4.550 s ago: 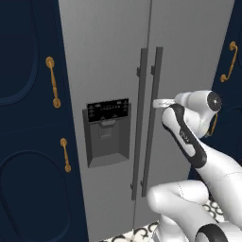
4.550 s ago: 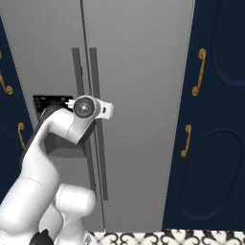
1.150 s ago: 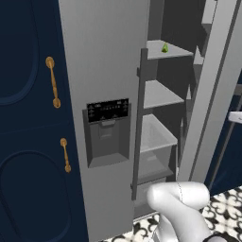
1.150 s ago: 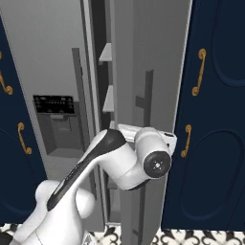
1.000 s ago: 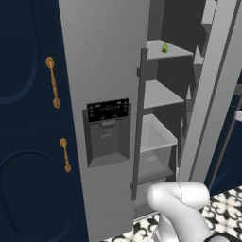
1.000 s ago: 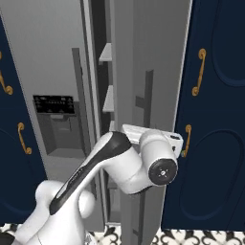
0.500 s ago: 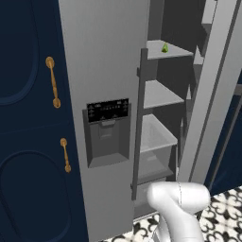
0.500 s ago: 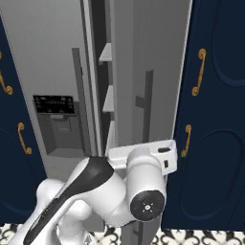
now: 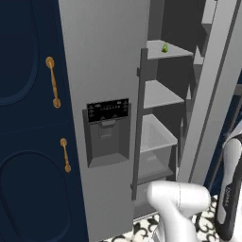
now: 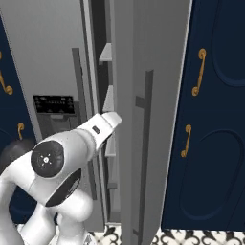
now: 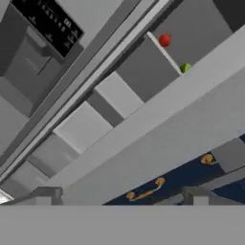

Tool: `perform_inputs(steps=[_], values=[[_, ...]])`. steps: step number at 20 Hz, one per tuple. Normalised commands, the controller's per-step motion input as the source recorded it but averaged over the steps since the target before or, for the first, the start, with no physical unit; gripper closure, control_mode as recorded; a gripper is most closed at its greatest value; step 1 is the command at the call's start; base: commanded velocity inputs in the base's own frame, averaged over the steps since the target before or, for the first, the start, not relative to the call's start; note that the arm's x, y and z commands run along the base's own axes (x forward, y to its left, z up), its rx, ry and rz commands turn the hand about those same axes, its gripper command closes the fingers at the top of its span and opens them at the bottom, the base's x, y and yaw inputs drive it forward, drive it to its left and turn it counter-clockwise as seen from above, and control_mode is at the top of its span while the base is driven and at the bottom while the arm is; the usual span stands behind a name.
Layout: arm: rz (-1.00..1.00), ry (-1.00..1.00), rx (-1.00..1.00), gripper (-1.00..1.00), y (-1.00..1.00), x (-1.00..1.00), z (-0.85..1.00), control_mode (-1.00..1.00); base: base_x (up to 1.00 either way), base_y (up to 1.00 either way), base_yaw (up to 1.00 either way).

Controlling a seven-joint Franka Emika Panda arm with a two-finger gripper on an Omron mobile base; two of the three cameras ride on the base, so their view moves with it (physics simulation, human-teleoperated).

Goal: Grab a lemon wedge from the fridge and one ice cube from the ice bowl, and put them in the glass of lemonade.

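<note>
Lemon wedge (image 11: 185, 67) on upper fridge (image 9: 108, 71) shelf, apparently well beyond released claw (image 11: 119, 195).

A: Fridge (image 9: 101, 71), left base view?
B: Left door shut, with the dispenser panel (image 9: 108, 132) set in it at about 6 o'clock of the door's middle. Right door (image 9: 212, 90) swung open, standing at 3 o'clock of the shelves.

A: Inside?
B: Shelves stacked one above another; the lemon wedge (image 9: 165, 47) sits on the top shelf (image 9: 166, 50), at 12 o'clock of the stack. A drawer (image 9: 156, 142) lies below the shelves.

A: Beside the fridge?
B: Cabinet (image 9: 28, 118) at 9 o'clock, two handles (image 9: 53, 82) one above the other. In the right base view another cabinet (image 10: 215, 119) stands at 3 o'clock of the open door.

A: Hand view?
B: A round fruit (image 11: 164, 40) on the wedge's shelf.
</note>
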Motion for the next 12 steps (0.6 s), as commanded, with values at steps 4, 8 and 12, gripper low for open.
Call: perform_inputs(steps=[4, 8, 12], values=[[-0.04, 0.32, -0.80, -1.00, 1.00, 0.01, 0.00, -1.00, 0.00, 0.00, 0.00], [-0.03, 0.16, -0.71, -1.00, 0.89, 0.12, -0.09, -1.00, 0.00, 0.00, 0.00], [-0.03, 0.00, -0.32, -1.00, 0.44, 0.21, -0.12, -1.00, 0.00, 0.00, 0.00]])
